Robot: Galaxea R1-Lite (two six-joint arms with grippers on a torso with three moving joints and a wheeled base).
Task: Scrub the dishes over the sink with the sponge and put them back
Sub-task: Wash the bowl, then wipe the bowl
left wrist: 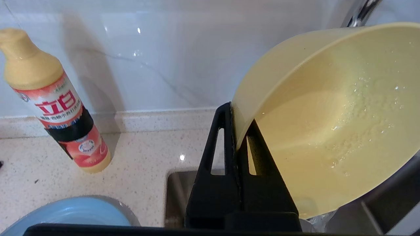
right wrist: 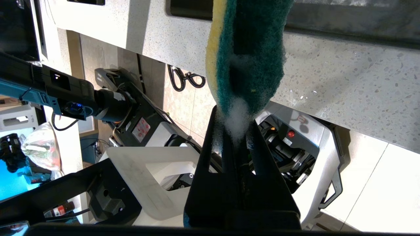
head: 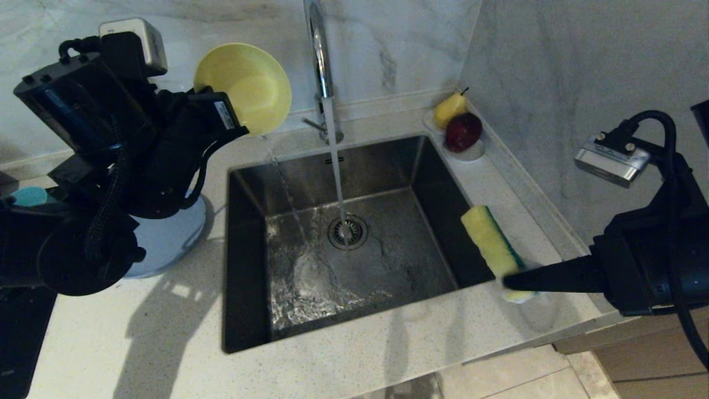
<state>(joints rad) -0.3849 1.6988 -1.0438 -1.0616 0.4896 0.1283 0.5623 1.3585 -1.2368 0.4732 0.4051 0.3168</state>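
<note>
My left gripper (head: 206,93) is raised over the sink's back left corner, shut on the rim of the yellow bowl (head: 243,88). The bowl is tipped, and a thin trickle of water falls from it into the sink (head: 388,238). In the left wrist view the gripper (left wrist: 239,126) pinches the wet, soapy bowl (left wrist: 328,124). My right gripper (head: 507,282) hovers over the sink's right edge, shut on the sponge (head: 492,244). In the right wrist view the gripper (right wrist: 234,121) holds the sponge (right wrist: 249,55), green face showing, foam at the tips. The grey-blue plate (head: 166,238) lies left of the sink. The teal bowl (head: 27,195) is mostly hidden behind my left arm.
The tap (head: 318,61) runs a stream onto the drain (head: 347,231). A white saucer with fruit (head: 460,130) sits at the back right corner. A detergent bottle (left wrist: 55,101) stands on the counter by the wall. The wall is close on the right.
</note>
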